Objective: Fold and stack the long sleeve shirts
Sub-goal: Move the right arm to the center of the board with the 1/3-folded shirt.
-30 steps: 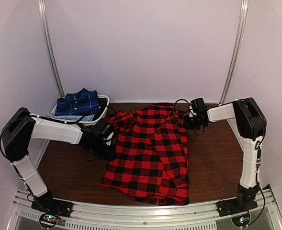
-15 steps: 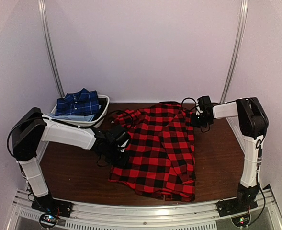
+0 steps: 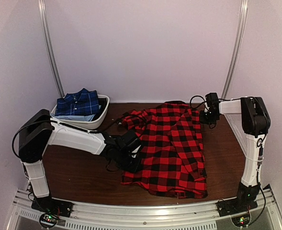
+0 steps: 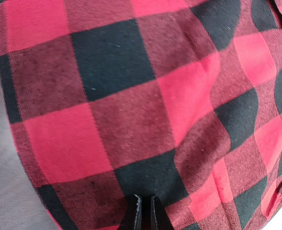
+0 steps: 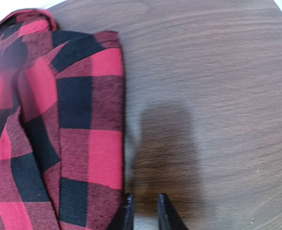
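Observation:
A red-and-black checked long sleeve shirt point(image 3: 172, 148) lies spread on the brown table, collar toward the back. My left gripper point(image 3: 133, 160) sits at the shirt's left edge. In the left wrist view the checked cloth point(image 4: 131, 96) fills the frame, and the gripper point(image 4: 143, 211) is shut on a pinch of it. My right gripper point(image 3: 208, 117) is at the shirt's far right corner. The right wrist view shows it point(image 5: 143, 211) narrowly open over bare wood, just beside the shirt's hem point(image 5: 102, 143), holding nothing. A folded navy plaid shirt point(image 3: 78, 103) lies in the basket.
A white basket point(image 3: 96, 122) stands at the back left of the table. Bare wood point(image 3: 73, 172) lies left of the red shirt and at the far right point(image 5: 217, 96). White walls enclose the table, and a metal rail point(image 3: 141, 211) runs along the near edge.
The red shirt has slid to the right across the table. Both grippers moved right with it, and the left one closed on the cloth.

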